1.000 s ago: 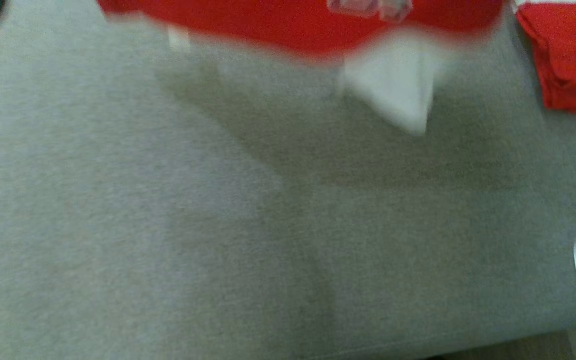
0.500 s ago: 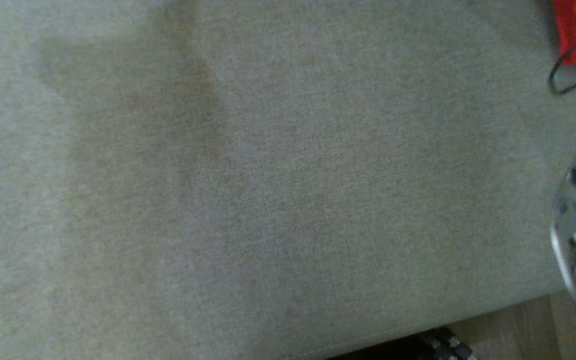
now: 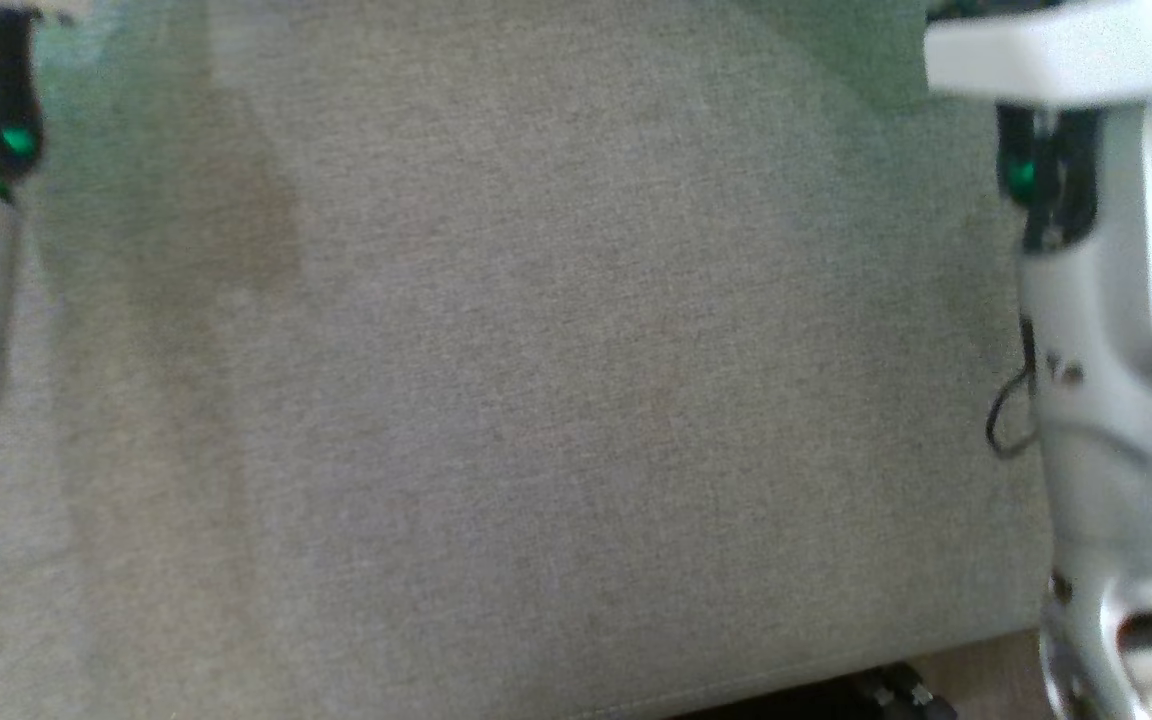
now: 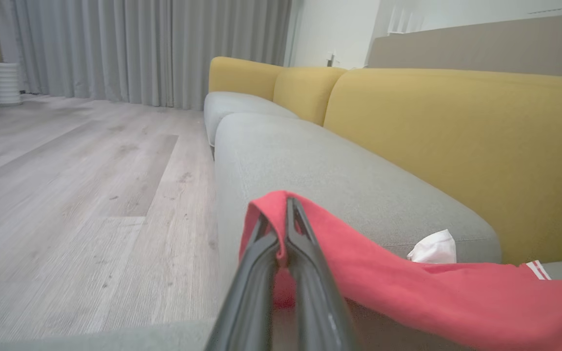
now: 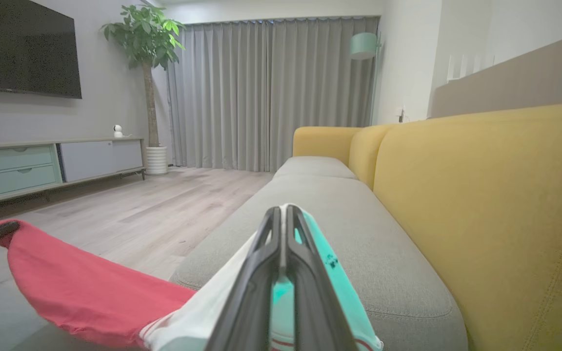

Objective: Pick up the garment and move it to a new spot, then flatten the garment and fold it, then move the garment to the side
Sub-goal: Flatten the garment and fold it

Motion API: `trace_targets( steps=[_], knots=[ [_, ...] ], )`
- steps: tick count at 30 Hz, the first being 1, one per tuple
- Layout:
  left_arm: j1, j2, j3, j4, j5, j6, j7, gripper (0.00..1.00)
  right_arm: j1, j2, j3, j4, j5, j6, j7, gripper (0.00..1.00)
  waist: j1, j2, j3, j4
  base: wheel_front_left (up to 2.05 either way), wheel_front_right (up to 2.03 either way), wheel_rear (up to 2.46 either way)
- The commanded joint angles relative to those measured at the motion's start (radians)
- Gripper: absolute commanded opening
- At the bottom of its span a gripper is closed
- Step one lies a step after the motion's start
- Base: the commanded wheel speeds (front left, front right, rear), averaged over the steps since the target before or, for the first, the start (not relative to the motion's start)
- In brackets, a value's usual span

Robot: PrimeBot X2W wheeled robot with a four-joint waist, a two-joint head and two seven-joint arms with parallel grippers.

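Red cloth: the garment (image 4: 408, 287) hangs in the air over the sofa, gripped at two ends. It is red, with a white and teal part (image 5: 344, 287) at one end.
Left gripper (image 4: 287, 207): clamped tight on a fold of the red edge, with the cloth wrapping over its tips.
Right gripper (image 5: 283, 214): pinched closed on the white and teal part.
Long axis: the garment runs from one gripper to the other across the robot's front. It sags in a shallow curve between them rather than being pulled taut.
Direction from the hands: the cloth leaves the left gripper toward the right arm, and the reverse at the other end. In the right wrist view the left gripper's tip shows at the far end of the red span.
Nearer arm: neither, since each holds one end.
Landing spot: the grey seat cushion (image 3: 576, 400) lies below, between the two pale forearms (image 3: 1116, 350). My guess is that lowering both ends evenly matters most.
Yellow backrest (image 5: 481, 195): just beside the right-hand end.
Writing: a small dark mark (image 5: 331, 262) on the teal is too small to read, and no brand is legible.
White stripes (image 4: 537, 269): on a red hem.
White scrap (image 4: 434, 247): I cannot tell what it is.
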Motion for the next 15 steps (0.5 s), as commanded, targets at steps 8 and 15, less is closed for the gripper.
trace_targets(
  steps=[8, 15],
  knots=[
    [0.307, 0.002, 0.019, -0.140, -0.066, 0.056, 0.004, 0.00, 0.346, 0.020, -0.068, -0.192, 0.005, -0.001, 0.041, 0.00, 0.0001, 0.0000, -0.171, 0.063, 0.00, 0.00, 0.00],
    [0.624, 0.021, 0.024, -0.307, -0.129, 0.105, 0.013, 0.00, 0.664, 0.020, -0.066, -0.393, 0.043, -0.001, 0.149, 0.00, 0.0001, 0.0000, -0.328, 0.057, 0.00, 0.00, 0.00]
  ],
)
